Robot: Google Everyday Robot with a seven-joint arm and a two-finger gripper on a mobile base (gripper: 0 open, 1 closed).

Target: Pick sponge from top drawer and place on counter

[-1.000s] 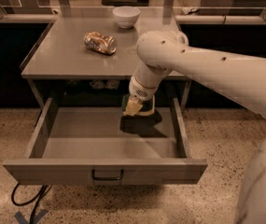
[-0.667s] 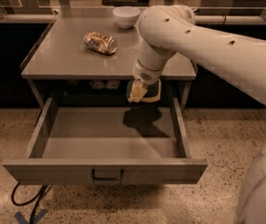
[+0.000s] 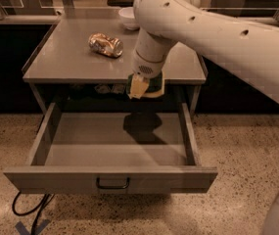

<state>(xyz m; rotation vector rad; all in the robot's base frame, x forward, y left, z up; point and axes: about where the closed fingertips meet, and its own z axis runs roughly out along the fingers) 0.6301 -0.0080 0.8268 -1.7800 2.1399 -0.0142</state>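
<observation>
My gripper (image 3: 142, 85) hangs from the big white arm in front of the counter's front edge, above the back of the open top drawer (image 3: 110, 177). It is shut on the sponge (image 3: 154, 86), whose dark green face and yellow foam show beside the pale finger (image 3: 137, 87). The sponge is lifted clear of the drawer floor, about level with the counter (image 3: 70, 58) top. The drawer is pulled fully out, and only the arm's shadow lies on its floor.
A crushed gold-brown can (image 3: 105, 44) lies on the counter's left middle. A white bowl (image 3: 128, 17) stands at the counter's back edge. A pale ledge with glass panes (image 3: 26, 9) runs behind. A black cable (image 3: 29, 210) lies on the speckled floor at lower left.
My gripper has risen out of the drawer with the sponge, from a little lower up to the level of the counter's front edge.
</observation>
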